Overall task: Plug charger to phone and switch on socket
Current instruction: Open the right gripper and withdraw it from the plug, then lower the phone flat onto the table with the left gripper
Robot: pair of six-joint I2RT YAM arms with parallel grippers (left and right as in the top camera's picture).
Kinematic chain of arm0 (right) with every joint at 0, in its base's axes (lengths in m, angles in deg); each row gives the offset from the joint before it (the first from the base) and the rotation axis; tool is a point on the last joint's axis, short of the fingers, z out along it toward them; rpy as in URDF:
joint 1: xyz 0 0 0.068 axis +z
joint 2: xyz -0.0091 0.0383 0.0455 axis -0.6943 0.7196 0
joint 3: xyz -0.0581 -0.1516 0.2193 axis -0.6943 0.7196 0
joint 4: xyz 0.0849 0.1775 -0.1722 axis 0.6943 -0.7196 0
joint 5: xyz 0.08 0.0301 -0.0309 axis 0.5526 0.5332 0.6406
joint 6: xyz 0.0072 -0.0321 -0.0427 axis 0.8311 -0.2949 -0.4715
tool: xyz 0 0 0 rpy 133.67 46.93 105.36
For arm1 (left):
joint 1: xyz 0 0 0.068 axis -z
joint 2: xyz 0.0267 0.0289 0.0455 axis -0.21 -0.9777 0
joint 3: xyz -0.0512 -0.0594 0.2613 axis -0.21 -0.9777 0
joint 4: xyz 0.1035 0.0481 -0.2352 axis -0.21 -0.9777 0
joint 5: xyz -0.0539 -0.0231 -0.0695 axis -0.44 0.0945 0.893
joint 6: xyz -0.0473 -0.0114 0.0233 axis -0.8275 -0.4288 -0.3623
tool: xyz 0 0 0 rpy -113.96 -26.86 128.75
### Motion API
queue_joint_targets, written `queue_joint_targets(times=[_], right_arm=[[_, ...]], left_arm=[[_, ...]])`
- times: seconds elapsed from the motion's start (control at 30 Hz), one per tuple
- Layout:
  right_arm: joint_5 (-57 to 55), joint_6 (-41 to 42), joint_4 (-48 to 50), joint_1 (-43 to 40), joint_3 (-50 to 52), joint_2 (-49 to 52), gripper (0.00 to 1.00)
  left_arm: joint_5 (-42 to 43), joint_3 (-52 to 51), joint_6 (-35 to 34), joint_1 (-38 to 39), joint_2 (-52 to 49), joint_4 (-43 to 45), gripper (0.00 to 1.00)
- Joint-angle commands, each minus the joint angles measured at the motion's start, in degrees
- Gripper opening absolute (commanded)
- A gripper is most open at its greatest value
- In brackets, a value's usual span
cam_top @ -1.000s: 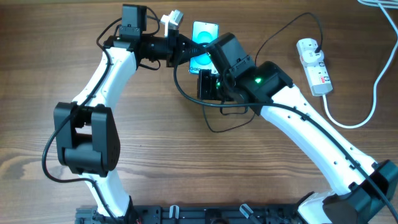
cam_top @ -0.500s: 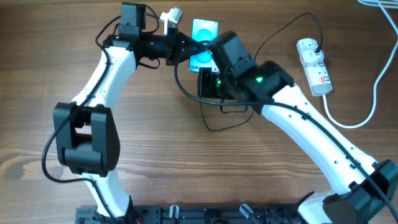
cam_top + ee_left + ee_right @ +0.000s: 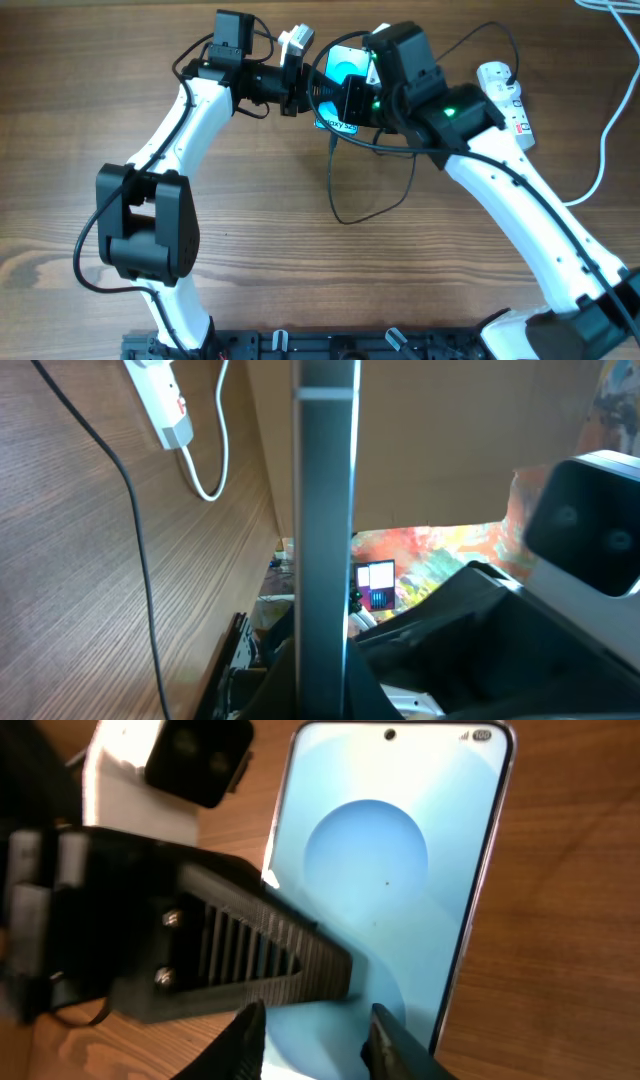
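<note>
**Phone held, charger plugged in, connector not confirmed fully seated**

Nearest, bottom edge of right wrist view: right gripper (image 3: 318, 1042), fingertips (image 3: 248, 1032) a little apart, only screen visible between them. No longer clamping the charger tip. Opening beside the phone's middle, plug already in the port at the lower end.

Just beyond, lower left of same view: ribbed finger of left gripper (image 3: 310, 88) laid across the lower-left part of the phone (image 3: 400, 870). Reads as closed on the phone's side edge, back finger hidden. Likely there to stop sliding under insertion push, now past. Edge-on grey bar (image 3: 325, 510) down centre of left wrist view consistent with that grip.

Phone location: upper centre of overhead view, between both grippers, screen lit. Lifted, not resting on table (image 3: 250, 260).

Further out: charger (image 3: 331, 175) in a slack loop down centre frame, then back toward upper right. Enough slack, no tug on the plug expected.

Farthest, upper right of overhead: socket (image 3: 500, 78), partly under right arm (image 3: 520, 200), well apart from phone. No gripper near red switches (image 3: 180, 405); switching judged a later step, for the freed right gripper.
</note>
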State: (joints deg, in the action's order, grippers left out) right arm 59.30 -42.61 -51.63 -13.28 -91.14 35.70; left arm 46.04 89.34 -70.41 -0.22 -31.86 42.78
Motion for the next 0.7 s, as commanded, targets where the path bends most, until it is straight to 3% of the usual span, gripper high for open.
queue_joint_targets(times=[0.0, 0.1, 0.17, 0.3, 0.37, 0.5, 0.67], right_arm=[[-3.3, -0.5, -2.1, -0.2, -1.4, -7.3, 0.7], [-7.6, -0.1, -7.0, -2.4, -1.4, -11.9, 0.74], [-12.1, 2.0, -11.9, -5.0, -1.4, -14.3, 0.77], [-16.9, 2.8, -20.5, -10.4, -1.4, -16.0, 0.91], [-16.9, 2.8, -23.0, -12.2, -1.3, -15.6, 0.94], [-16.8, 2.8, -26.1, -12.9, -0.9, -14.4, 0.97], [-16.2, 3.1, -26.2, -12.9, 2.5, -13.0, 0.99]], left_arm=[[2.8, 0.0, 3.3, -0.2, 1.7, 0.2, 0.04], [0.6, -0.1, 3.4, -0.2, 1.7, 0.2, 0.04], [-1.9, -0.5, 7.2, -0.1, 1.7, -0.9, 0.04], [-19.1, -0.6, 17.7, 1.7, 0.9, -13.7, 0.04], [-23.1, -0.6, 20.5, 3.0, 0.4, -15.6, 0.04], [-39.1, -0.6, 14.5, 5.4, 0.2, -15.5, 0.04], [-49.1, -0.6, 11.2, 6.9, -0.1, -15.3, 0.04]])
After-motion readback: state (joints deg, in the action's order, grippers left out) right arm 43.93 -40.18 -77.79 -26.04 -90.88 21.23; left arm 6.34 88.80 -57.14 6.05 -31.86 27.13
